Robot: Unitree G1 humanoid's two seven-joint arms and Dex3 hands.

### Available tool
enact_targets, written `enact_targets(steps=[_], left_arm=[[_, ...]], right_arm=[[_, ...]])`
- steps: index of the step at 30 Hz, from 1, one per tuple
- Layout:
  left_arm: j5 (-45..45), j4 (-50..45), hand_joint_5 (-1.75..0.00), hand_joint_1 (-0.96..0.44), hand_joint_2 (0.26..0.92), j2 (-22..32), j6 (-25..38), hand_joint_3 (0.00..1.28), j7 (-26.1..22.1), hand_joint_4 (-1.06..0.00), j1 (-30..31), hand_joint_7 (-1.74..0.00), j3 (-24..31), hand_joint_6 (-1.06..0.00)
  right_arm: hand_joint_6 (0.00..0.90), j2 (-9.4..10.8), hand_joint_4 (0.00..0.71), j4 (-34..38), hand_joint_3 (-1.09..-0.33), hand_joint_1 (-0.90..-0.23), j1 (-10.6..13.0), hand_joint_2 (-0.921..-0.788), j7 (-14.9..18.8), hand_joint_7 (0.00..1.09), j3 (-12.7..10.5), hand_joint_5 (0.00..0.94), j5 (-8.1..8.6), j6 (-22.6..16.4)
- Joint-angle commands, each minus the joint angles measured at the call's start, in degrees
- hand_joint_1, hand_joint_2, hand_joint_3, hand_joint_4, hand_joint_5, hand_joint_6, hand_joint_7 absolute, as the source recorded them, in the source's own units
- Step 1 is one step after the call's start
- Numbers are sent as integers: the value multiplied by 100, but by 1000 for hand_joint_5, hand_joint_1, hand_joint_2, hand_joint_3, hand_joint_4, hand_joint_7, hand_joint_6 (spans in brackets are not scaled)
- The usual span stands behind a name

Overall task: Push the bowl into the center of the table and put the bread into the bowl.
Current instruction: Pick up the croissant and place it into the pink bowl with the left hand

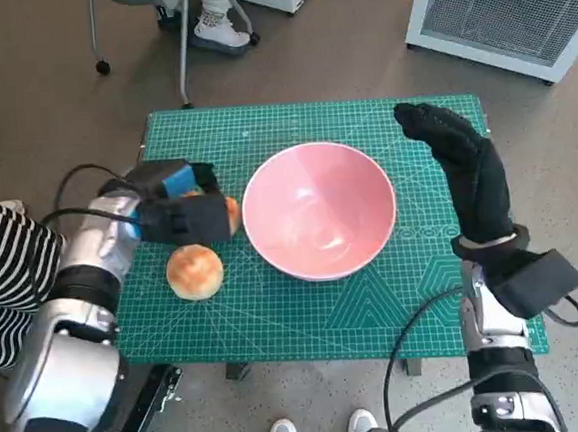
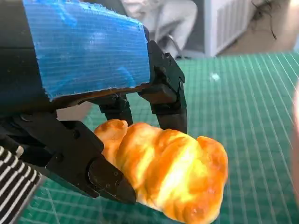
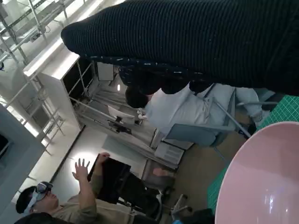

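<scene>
Bowl [image 1: 319,209] sits about mid-table on the green cutting mat [image 1: 277,322], upright, mouth up, nothing inside; judged already centred, so the push looks done. Left hand [image 1: 184,214] is at the bowl's 9 o'clock, fingers [image 2: 170,100] clamped round a braided golden bread [image 2: 166,175], thumb under, the others over the top. Grip looks set for lifting it across to the bowl. In the wrist view the bread's long axis runs out past the fingertips, free end sticking clear of the hand; in the head view only an orange edge shows, toward the bowl rim. Round bun [image 1: 194,271] lies loose on the mat at the bowl's 8 o'clock, just beside the left hand. Right hand [image 1: 462,162] at the bowl's 3 o'clock, near the rim, fingers bent over to the left, holding nothing, probably parked after pushing. Person [image 3: 56,203] in the right wrist view's background.
</scene>
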Motion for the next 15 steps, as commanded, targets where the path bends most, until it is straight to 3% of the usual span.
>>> enact_targets(steps=[1,15], left_arm=[[-193,-208,-1172,1,920,252,-236,98,340,-640,-464,-1227,261,-609],[-628,-1261,-1181,1,920,235,-1336,76,1161,-673,-490,-1176,817,-624]], right_arm=[[-1,1,170,115,-771,-774,119,-921,18,544,-24,1,37,75],[-1,51,168,117,-768,-776,130,-921,94,543,-9,0,132,88]])
